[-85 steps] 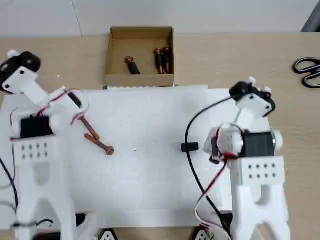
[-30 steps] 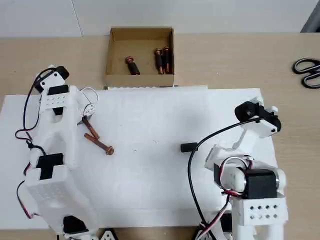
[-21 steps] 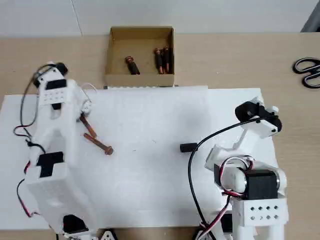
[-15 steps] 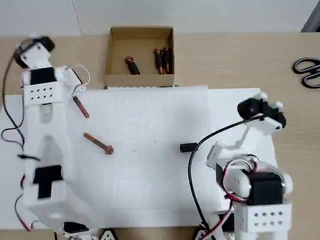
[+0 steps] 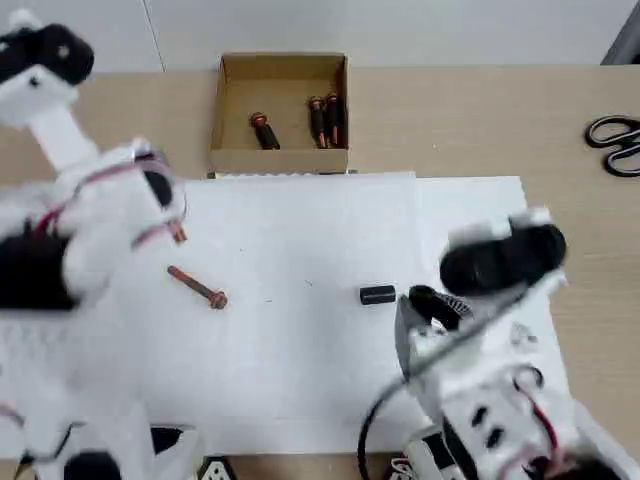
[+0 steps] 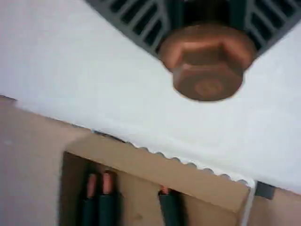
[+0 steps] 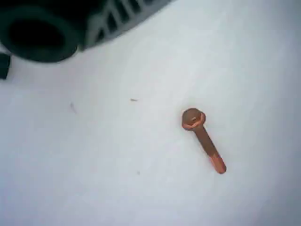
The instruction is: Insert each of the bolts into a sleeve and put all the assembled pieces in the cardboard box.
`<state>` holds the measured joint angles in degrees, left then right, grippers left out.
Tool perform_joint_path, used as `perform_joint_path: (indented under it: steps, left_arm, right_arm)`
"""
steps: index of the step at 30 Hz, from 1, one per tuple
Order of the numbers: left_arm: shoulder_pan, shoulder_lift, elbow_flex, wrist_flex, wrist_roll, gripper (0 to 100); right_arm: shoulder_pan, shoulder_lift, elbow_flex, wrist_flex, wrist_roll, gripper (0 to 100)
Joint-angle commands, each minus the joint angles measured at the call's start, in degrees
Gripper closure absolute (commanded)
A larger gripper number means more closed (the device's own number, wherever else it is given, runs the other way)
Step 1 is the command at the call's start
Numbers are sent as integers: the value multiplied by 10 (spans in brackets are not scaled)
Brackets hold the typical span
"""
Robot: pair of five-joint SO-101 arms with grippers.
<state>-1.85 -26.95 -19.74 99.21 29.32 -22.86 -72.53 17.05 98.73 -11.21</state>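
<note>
My left gripper [image 5: 172, 228] is shut on a copper bolt [image 5: 179, 234], held above the left side of the white mat [image 5: 300, 350]. The left wrist view shows that bolt's hexagonal head [image 6: 207, 63] end-on below the left gripper [image 6: 207, 16], with the cardboard box [image 6: 155, 165] beyond. A second bolt [image 5: 197, 286] [image 7: 203, 139] lies flat on the mat. My right gripper [image 5: 422, 300] [image 7: 56, 28] is shut on a black sleeve [image 7: 36, 32]. Another black sleeve [image 5: 377, 294] lies on the mat just left of it. The cardboard box [image 5: 280, 160] holds three assembled pieces [image 5: 318, 120].
Black scissors [image 5: 615, 145] lie on the wooden table at the far right. The box stands just past the mat's far edge. Both arms' white bodies and cables hang over the mat's left and right sides.
The left arm has lifted one of the two bolts off the mat and swung back with it. The right arm has risen and turned. The other bolt and the loose sleeve stayed put.
</note>
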Motion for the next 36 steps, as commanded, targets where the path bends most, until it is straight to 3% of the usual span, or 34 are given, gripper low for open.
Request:
perform_joint_path:
  steps: [1,9,12,16,29,36]
  left_arm:
    - [6,-76,0,11,-5,995]
    - [7,-217,189,-15,-2,995]
    - [7,-287,310,-67,-2,995]
    - [13,-406,465,-173,-1,995]
    - [161,-761,778,-373,27,995]
    - [240,-769,803,-404,27,995]
  right_arm:
    - [-7,-41,-18,7,61,996]
    - [-9,-148,144,-42,113,996]
    - [-22,-203,226,-111,120,996]
    - [-98,-262,323,-146,119,996]
    - [-224,-313,513,-301,120,996]
    - [-262,-313,565,-377,120,996]
